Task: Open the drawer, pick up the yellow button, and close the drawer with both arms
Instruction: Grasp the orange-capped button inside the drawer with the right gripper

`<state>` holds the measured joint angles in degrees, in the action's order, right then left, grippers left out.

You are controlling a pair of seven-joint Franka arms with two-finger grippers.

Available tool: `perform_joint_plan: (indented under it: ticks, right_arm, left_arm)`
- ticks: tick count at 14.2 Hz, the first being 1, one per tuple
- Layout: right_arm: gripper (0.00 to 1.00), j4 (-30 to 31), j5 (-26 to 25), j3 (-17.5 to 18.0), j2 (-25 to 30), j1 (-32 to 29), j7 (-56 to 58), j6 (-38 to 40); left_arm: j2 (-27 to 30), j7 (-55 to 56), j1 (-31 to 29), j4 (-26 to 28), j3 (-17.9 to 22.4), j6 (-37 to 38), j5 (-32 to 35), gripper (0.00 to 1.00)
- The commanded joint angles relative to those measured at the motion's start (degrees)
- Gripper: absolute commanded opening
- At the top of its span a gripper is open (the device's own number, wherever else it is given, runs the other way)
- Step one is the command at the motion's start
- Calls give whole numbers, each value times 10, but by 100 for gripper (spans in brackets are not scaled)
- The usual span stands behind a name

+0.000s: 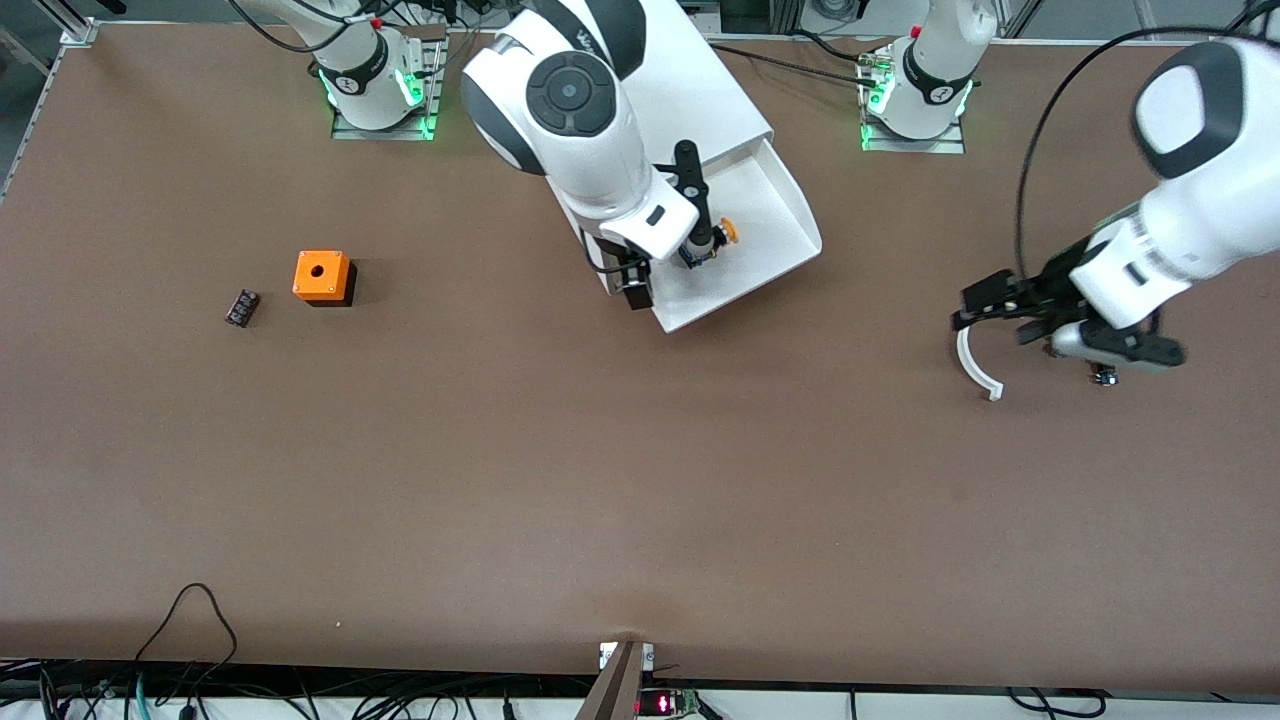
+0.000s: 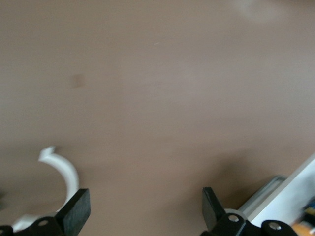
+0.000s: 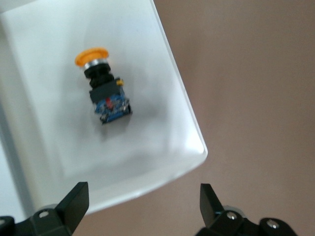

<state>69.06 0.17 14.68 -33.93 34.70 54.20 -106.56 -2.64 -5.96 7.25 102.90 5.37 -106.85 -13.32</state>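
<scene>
Left end effector (image 1: 985, 318): it is held over the tabletop (image 1: 640, 500) toward the left arm's end, well apart from the cabinet; its fingers (image 2: 74, 212) are seen spread wide and released, with nothing between them.
White hook (image 1: 975, 362): a curved white piece is seen below the left end effector, lying flat on the tabletop.
Black block (image 1: 242, 307): a small flat dark piece is laid on the tabletop toward the right arm's end, just beside the orange cube.
Orange cube (image 1: 322, 277): it is set on the tabletop with a round hole in its top face, slightly farther from the front camera than the black block.
Drawer (image 1: 770, 215): the white tray is pulled out of the cabinet, its floor exposed.
Button (image 3: 104, 91): it is laid on its side on the drawer floor, orange cap at one end, black body at the other, untouched.
Right end effector (image 1: 690, 215): it is held over the open drawer, above the button; its fingers (image 3: 74, 201) are parted and released, gripping nothing.
Cabinet (image 1: 700, 95): the white box is placed between the two arm bases, partly covered by the right arm (image 1: 570, 110).
</scene>
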Motion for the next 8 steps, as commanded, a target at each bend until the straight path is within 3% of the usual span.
perform_joint_plan:
  ticks: [1, 4, 8]
  right_arm:
    - [100, -24, 7, -6, -34, 22, 54, -50]
    - [100, -23, 5, -24, -42, 55, 52, -53]
    - [100, -2, 2, -35, -38, 78, 57, -28]
  left_arm:
    - [27, 8, 2, -49, 8, 109, 98, 100]
    - [29, 18, 9, -61, -4, 132, 187, 100]
    - [27, 41, 5, -61, 0, 132, 192, 100]
